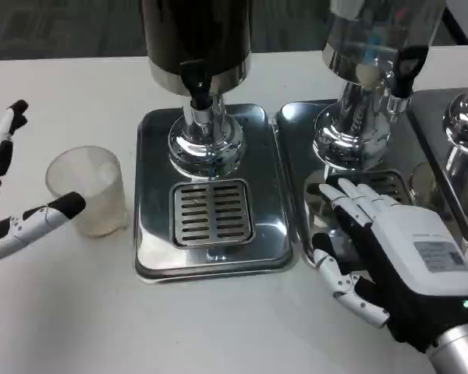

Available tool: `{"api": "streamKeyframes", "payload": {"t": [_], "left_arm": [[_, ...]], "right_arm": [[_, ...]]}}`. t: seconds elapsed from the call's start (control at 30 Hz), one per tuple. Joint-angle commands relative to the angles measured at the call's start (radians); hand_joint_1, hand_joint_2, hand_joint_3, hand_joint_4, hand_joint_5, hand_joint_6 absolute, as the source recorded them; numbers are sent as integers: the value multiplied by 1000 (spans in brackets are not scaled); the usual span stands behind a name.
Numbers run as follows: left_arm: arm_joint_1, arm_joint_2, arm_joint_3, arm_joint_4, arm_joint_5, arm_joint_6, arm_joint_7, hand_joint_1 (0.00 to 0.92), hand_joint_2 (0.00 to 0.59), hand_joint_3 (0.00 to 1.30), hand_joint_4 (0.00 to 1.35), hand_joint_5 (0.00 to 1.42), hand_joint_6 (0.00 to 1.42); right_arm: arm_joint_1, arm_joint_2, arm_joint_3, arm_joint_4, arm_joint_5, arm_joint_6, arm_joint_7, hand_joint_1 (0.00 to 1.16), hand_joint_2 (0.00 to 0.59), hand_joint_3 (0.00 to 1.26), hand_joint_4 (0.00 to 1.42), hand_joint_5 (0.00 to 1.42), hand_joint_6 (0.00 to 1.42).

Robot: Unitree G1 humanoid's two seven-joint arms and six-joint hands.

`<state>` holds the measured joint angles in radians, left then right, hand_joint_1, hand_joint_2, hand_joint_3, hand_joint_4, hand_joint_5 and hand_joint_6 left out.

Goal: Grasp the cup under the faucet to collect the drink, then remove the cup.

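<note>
1. Cup [90,191]: a clear plastic cup stands upright on the white table [78,312], to the left of the dark dispenser [196,39] and off its steel drip tray [210,195]. It looks empty, though its cloudy walls make that hard to confirm.
2. Left hand [15,195]: at the picture's left edge, fingers spread wide around the cup's left side. One finger reaches close to the cup's lower wall; contact cannot be confirmed. It holds nothing.
3. Right hand [390,249]: hovering over the front of the second drip tray [296,156], below the clear dispenser [374,39]. Fingers are extended and apart, with nothing in them.
4. Faucet [199,89]: the dark dispenser's black tap hangs above the slotted grate [212,212], with nothing beneath it.
5. Progress, as a judgement: the task is at its very start. The cup is not yet grasped.
6. Remaining: closing the hand on the cup, placing it under the faucet, collecting the drink, and taking it away.
</note>
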<state>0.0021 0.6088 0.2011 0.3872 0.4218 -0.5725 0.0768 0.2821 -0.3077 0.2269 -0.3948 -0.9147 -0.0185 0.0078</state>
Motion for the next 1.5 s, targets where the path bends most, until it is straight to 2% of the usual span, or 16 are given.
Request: {"api": "streamKeyframes", "payload": {"t": [0.03,0.27,0.43,0.6,0.93,1.27,1.5], "left_arm": [[-58,24,-24,102,-19,-20,8,0,0,0,0,0,165],[-162,55,-86,318,-28,-75,-4,0,0,0,0,0,109],[-201,74,-129,412,-27,-122,0,0,0,0,0,0,88],[-233,81,-160,479,-33,-122,-17,0,0,0,0,0,88],[-284,101,-205,556,-16,-110,-11,0,0,0,0,0,108],[-327,112,-267,593,32,-85,45,142,2,0,0,34,184],[-354,109,-299,635,47,-70,83,166,2,0,0,49,192]], "right_arm": [[-18,13,12,6,-3,8,-10,76,491,146,73,89,111],[-41,26,34,12,-7,11,-4,82,490,155,84,114,122],[-50,26,47,6,-5,11,1,84,490,156,94,126,126],[-58,30,54,11,-1,15,-1,85,490,156,96,129,128],[-43,46,60,-42,19,44,43,85,490,156,96,130,128],[-30,54,63,-83,23,61,73,86,490,156,96,131,140],[-38,58,63,-84,29,62,84,77,493,156,103,131,142]]}}
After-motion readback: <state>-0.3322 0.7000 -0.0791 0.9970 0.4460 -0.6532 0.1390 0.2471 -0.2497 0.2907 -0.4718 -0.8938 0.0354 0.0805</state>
